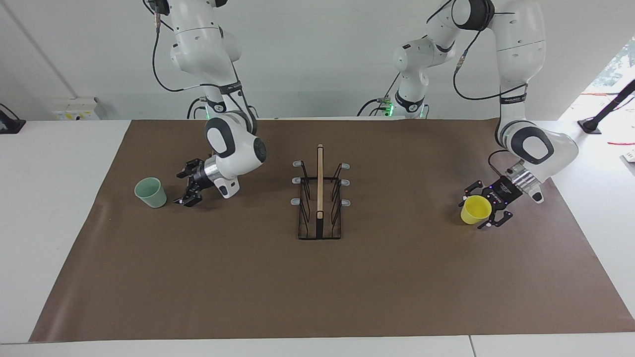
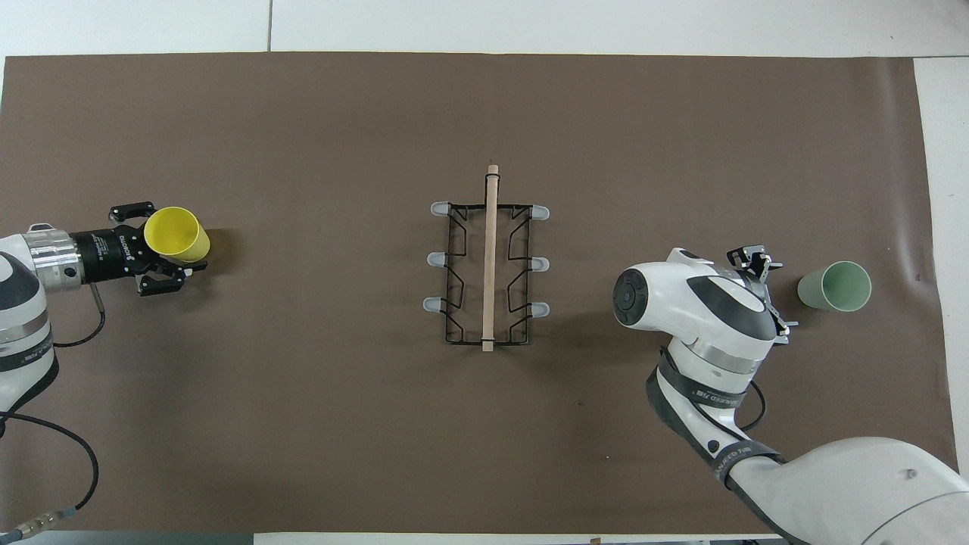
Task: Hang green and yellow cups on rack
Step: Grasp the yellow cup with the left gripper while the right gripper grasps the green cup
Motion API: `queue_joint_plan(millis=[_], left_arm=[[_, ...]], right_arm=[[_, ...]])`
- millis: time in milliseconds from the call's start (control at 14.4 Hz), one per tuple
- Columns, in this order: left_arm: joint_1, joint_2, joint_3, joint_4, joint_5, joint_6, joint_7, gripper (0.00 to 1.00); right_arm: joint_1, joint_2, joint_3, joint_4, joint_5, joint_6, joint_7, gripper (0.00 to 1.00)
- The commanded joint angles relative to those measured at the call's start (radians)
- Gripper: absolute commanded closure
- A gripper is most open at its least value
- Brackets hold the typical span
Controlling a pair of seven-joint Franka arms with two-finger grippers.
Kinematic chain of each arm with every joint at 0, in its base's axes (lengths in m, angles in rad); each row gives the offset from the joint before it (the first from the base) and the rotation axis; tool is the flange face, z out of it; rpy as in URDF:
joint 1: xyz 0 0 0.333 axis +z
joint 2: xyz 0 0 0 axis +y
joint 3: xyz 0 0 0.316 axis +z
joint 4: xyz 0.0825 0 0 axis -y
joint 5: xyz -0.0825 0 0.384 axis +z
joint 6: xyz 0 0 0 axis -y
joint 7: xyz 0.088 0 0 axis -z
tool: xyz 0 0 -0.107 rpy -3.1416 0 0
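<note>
Yellow cup stands toward the left arm's end of the brown mat, tilted, between the spread fingers of the left gripper; whether they grip it yet cannot be told. Mint green cup stands upright toward the right arm's end, just beside the open, empty right gripper. Midway between both cups stands the rack, its wooden bar running away from the robots.

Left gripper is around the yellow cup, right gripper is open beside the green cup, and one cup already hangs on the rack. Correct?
Not quite. The rack is bare, as the facing view shows. The left gripper is around the yellow cup; the right gripper is open beside the green cup, not touching it.
</note>
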Motion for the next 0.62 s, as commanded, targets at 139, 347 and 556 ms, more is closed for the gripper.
queue_joint_plan(millis=[139, 347, 556], left_arm=[[-0.033, -0.019, 0.007, 0.014, -0.019, 0.043, -0.01, 1.0], [-0.033, -0.054, 0.008, 0.06, 0.003, 0.034, -0.019, 1.0], [-0.07, -0.14, 0.007, 0.063, 0.163, 0.03, -0.03, 1.0]], right_arm=[[-0.052, -0.009, 0.007, -0.07, -0.163, 0.061, 0.076, 0.0], [-0.088, -0.003, 0.007, -0.073, -0.223, 0.066, 0.136, 0.0], [-0.12, 0.0, 0.007, -0.074, -0.269, 0.078, 0.143, 0.0]])
